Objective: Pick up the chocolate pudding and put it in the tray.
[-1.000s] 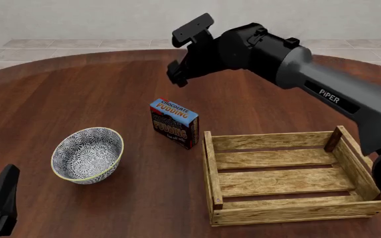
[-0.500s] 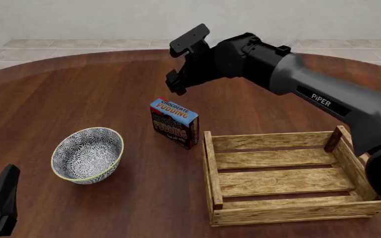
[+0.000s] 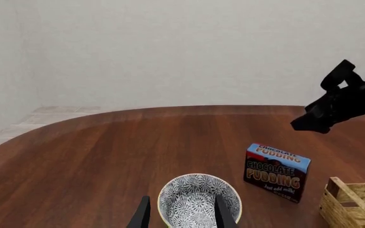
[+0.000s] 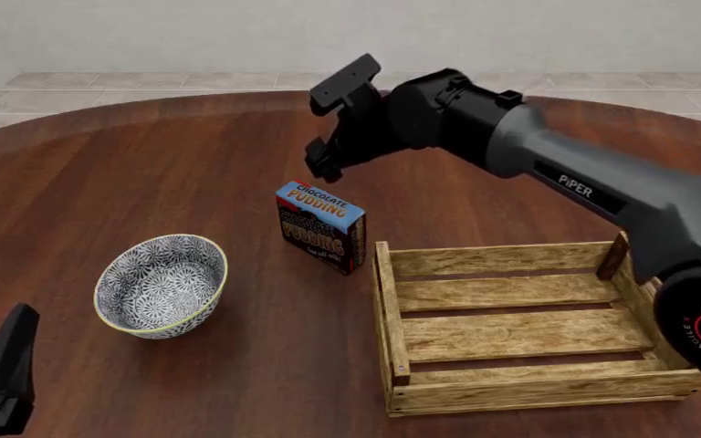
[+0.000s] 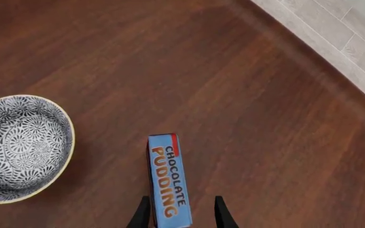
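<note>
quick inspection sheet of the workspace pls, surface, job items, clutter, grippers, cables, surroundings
surface: round dark wooden table, no spills or marks seen
job's things: chocolate pudding stands upright on the table, just off the tray's far-left corner; tray of wooden slats holds nothing
clutter: black-and-white patterned bowl left of the pudding, apart from it, nothing seen inside
grippers: right gripper open, in the air above the pudding, fingers either side of its top, holding nothing; left gripper open, low near the bowl, holding nothing
cables: nothing seen
surroundings: plain pale wall, tiled floor beyond the table
</note>
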You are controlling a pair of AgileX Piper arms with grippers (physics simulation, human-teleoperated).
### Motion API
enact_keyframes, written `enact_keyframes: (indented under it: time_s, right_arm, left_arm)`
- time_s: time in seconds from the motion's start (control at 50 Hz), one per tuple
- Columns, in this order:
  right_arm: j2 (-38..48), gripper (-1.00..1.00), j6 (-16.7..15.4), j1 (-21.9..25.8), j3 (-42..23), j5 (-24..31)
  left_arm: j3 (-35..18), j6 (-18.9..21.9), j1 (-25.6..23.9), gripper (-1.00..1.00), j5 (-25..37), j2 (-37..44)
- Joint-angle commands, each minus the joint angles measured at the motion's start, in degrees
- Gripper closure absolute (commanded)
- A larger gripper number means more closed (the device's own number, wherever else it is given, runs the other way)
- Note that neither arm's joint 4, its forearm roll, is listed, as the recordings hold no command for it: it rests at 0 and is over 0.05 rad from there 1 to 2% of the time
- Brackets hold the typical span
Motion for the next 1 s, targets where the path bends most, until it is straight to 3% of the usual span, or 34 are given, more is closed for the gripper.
enact_keyframes:
  time_s: [0.02, 0.34, 1.0]
  right_arm:
    - [1.1, -1.0, -0.2, -0.2, -0.5, 0.0]
    - [2.1, -1.0, 0.3, 0.2, 0.7, -1.6]
    - [3.7, -1.0, 0.7, 0.3, 2.5, -3.7]
  left_arm:
    - [0.9, 0.0, 0.0, -1.0, -0.9, 0.0]
    - [5.0, 0.2, 0.0, -1.0, -4.9, 0.0]
    - [5.6, 0.1, -0.2, -1.0, -5.4, 0.0]
